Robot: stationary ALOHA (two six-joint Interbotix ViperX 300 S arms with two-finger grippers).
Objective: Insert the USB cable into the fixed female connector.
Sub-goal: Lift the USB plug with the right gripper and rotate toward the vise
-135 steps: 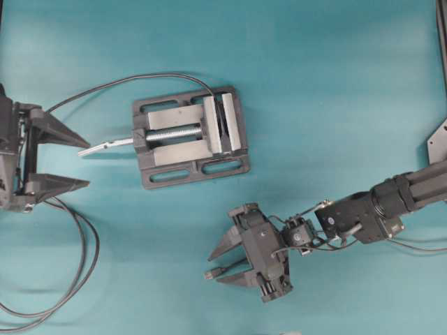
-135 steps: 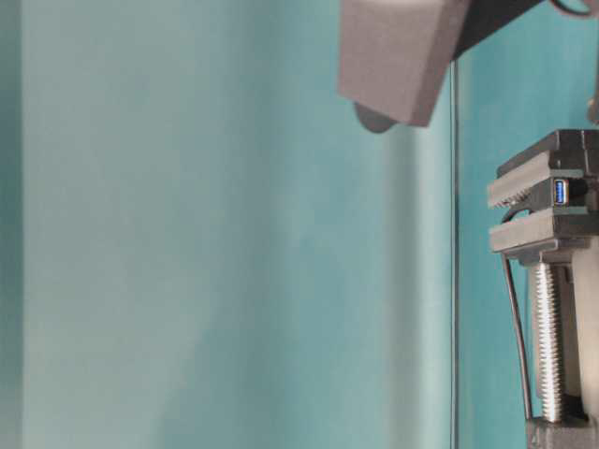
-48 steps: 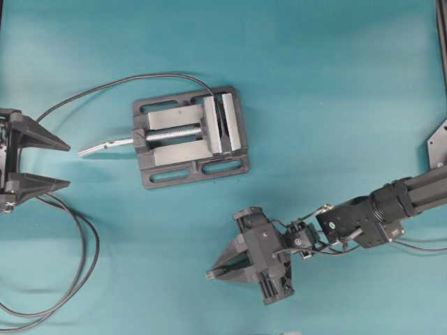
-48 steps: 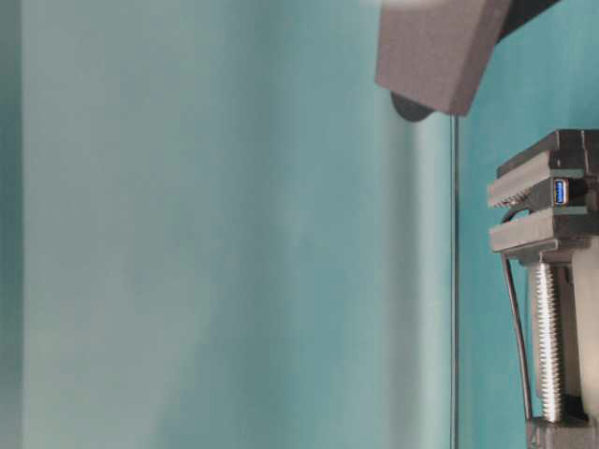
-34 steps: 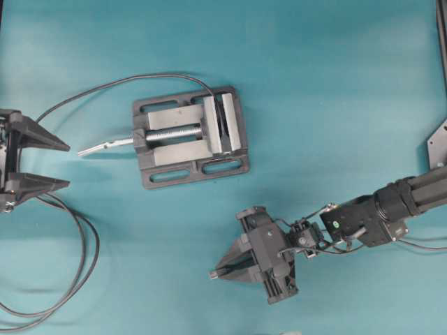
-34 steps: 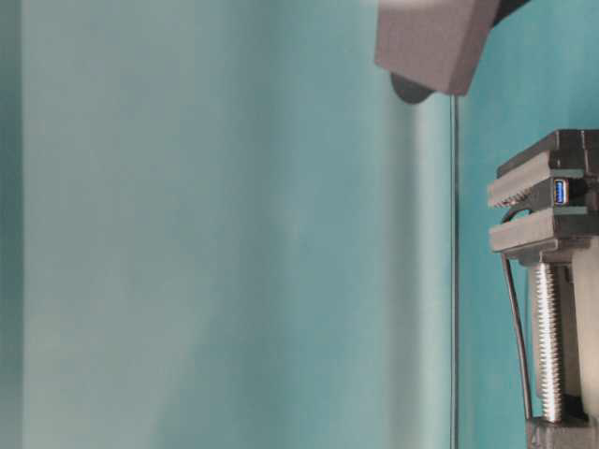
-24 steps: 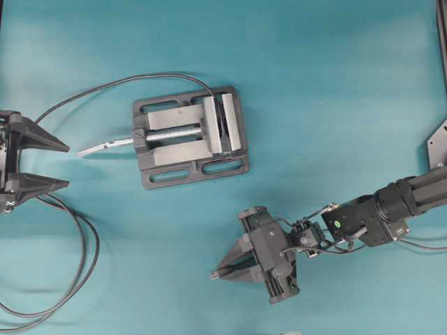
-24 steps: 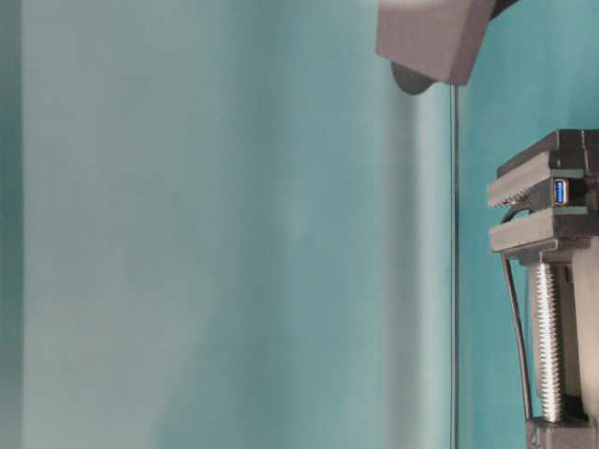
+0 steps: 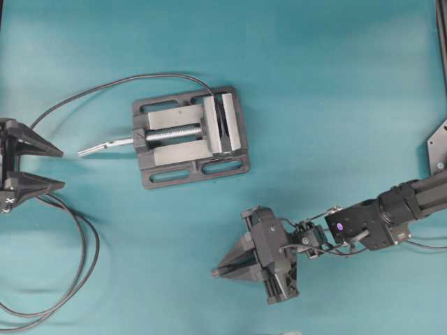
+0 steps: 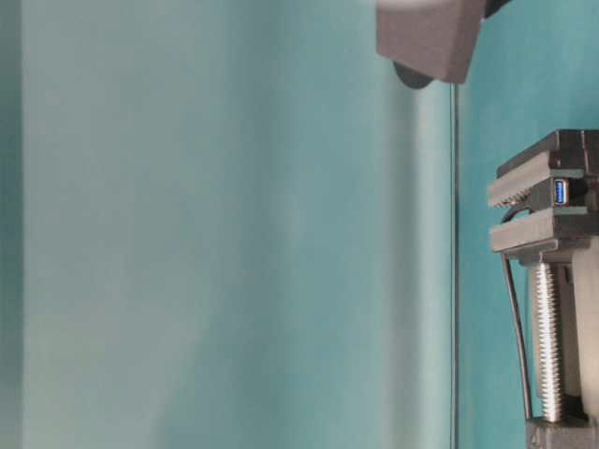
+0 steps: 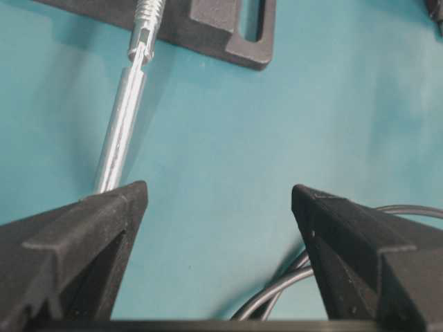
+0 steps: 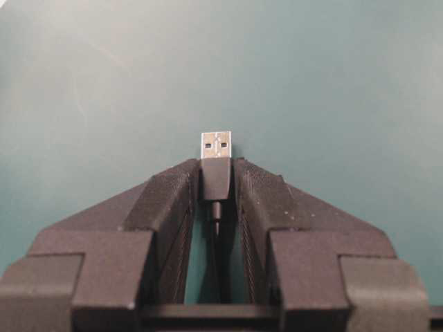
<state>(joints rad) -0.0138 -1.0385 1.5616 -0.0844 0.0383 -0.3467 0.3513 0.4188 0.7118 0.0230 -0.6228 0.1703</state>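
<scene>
the usb cable [image 12: 216, 176] is pinched by the right gripper [image 12: 216, 181], plug forward; alignment with the fixed female connector [image 10: 561, 192] is needed next, the left gripper [image 11: 218, 207] spread wide

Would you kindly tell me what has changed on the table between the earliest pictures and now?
The right gripper closed on the USB cable plug, which earlier lay between its open fingers, and shifted slightly right in the overhead view. The left gripper, open, drew back toward the left edge. The vise, the fixed female connector and the looping cable stayed put.
</scene>
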